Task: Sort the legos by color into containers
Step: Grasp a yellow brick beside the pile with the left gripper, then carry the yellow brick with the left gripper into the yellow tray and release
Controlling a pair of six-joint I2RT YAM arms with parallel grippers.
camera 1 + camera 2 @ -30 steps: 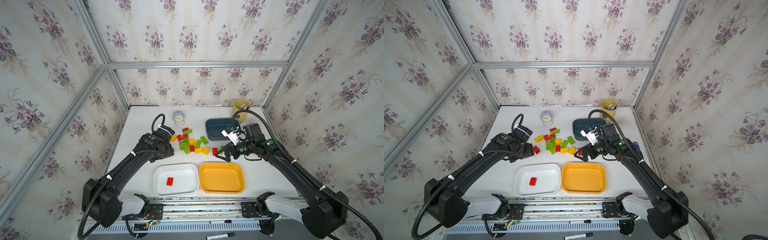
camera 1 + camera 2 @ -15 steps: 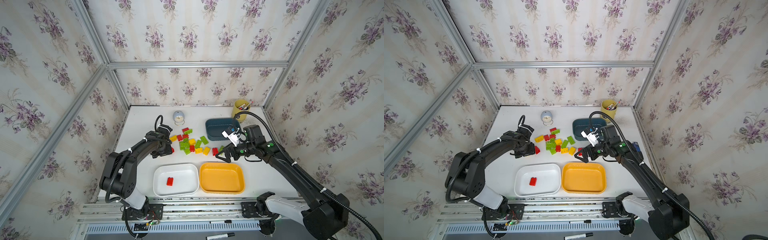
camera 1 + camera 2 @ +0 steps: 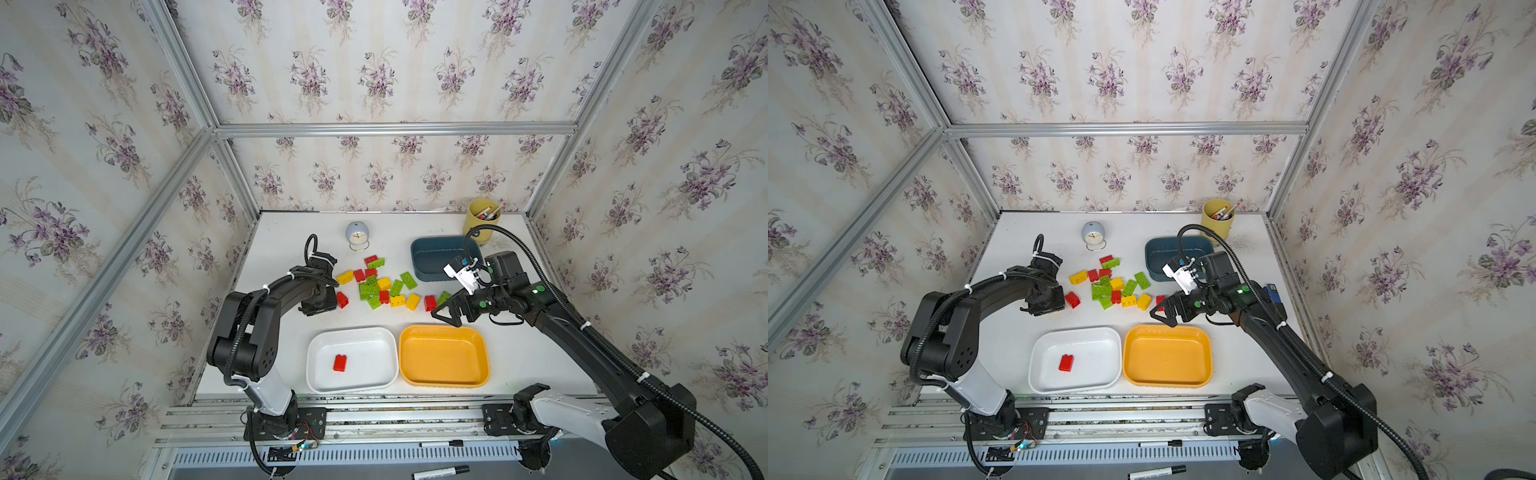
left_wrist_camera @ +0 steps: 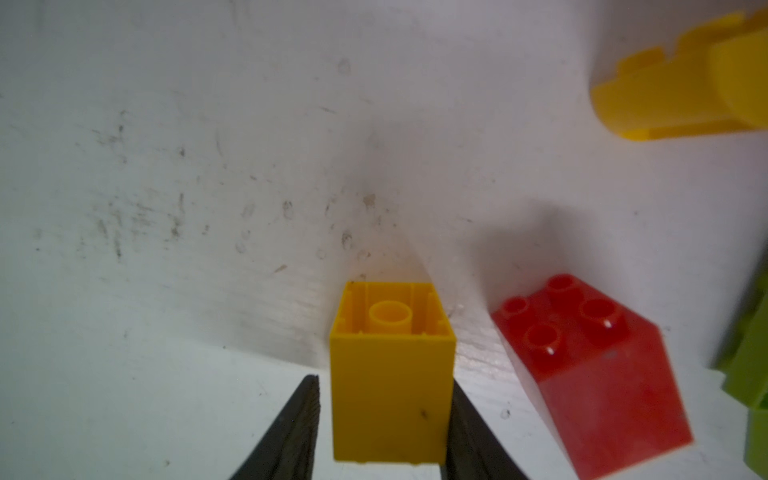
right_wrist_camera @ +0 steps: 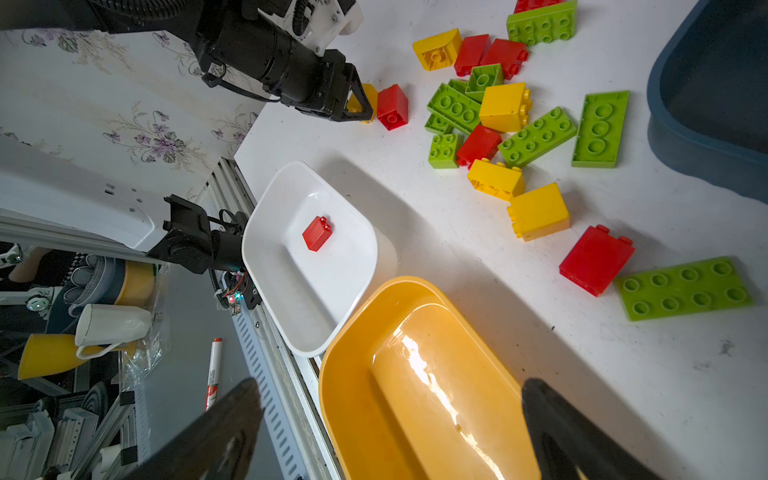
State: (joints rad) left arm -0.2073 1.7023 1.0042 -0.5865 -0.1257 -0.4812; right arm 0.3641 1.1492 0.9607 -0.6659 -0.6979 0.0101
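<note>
Our left fingers (image 4: 297, 428) stand narrowly apart around a small square yellow lego (image 4: 390, 374), which shows its hollow underside. It sits on the table (image 4: 166, 166) beside a red lego (image 4: 602, 374), with a sliver of gap at one finger. Our right fingers (image 5: 216, 432) gape wide and empty over the orange-yellow tray (image 5: 349, 415).

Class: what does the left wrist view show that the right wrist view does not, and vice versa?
Only the left wrist view: the hollow underside of the small yellow plastic brick. Only the right wrist view: the white plastic tray holding a lone red brick, and the empty orange-yellow plastic tray. Both: that yellow brick between the fingers of the left hand, a red studded brick beside it.
</note>
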